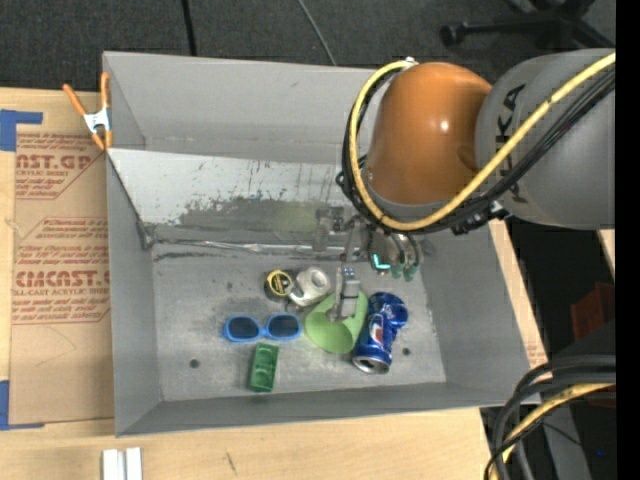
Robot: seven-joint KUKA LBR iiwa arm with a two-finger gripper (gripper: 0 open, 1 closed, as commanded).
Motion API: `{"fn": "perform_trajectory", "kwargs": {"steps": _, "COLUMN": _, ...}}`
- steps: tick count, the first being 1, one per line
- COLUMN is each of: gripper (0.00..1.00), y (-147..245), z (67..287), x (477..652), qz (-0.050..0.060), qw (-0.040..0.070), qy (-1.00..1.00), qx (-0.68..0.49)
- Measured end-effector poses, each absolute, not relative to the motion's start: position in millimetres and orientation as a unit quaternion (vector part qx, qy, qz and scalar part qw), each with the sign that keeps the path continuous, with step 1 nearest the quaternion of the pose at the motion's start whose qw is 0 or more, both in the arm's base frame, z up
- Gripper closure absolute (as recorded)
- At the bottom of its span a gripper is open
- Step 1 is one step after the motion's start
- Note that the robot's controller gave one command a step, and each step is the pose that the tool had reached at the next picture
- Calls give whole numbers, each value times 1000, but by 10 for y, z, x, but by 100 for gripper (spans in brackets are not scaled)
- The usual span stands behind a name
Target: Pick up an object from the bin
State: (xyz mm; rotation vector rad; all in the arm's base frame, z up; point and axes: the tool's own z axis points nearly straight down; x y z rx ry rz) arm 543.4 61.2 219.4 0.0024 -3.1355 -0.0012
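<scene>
1. The hand [349, 300] hangs low over the right-centre of the bin [200, 168], its tip at the upper edge of a light green piece [332, 332]. Whether it is open or closed, or grips anything, cannot be told.
2. The green piece lies on the bin floor, its long axis slanting from lower left to upper right, the narrower end toward the hand.
3. A crushed blue can [381, 332] lies just beside it on the right, slanting much the same way, one end toward the near wall.
4. Blue sunglasses [262, 328] lie to the piece's left, with a dark green block [263, 366] below them.
</scene>
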Motion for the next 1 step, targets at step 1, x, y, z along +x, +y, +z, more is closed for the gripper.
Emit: {"fn": "perform_trajectory", "kwargs": {"steps": 1, "gripper": 100, "y": 608, "z": 2234, "x": 5451, "qz": -1, "qw": -1, "qy": -1000, "qx": 0}}
